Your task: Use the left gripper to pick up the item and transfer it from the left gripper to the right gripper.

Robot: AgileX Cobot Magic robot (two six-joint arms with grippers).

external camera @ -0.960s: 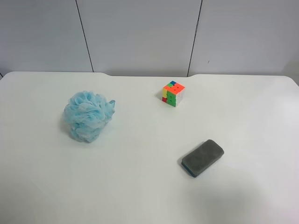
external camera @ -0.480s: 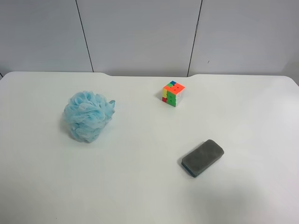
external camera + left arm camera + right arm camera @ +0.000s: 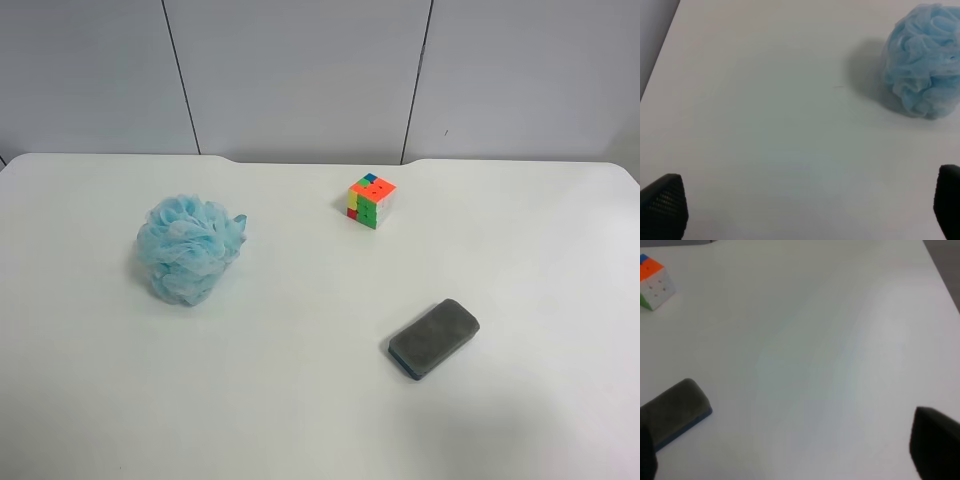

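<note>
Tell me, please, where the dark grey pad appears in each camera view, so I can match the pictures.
Exterior high: the pad lies on the white table, lower right of centre, nearer the camera than the cube.
Right wrist: the pad sits at the picture's edge, partly cut off, the cube beyond it.
Left wrist: not in it; only the blue pouf shows.
Shared landmark: the cube, in exterior and right wrist views; the table in all.

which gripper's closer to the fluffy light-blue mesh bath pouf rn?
Left. The left gripper has the light-blue mesh bath pouf in its wrist view, beyond its open jaws, untouched. The right gripper sees only the multicoloured puzzle cube and dark-grey pad.
</note>
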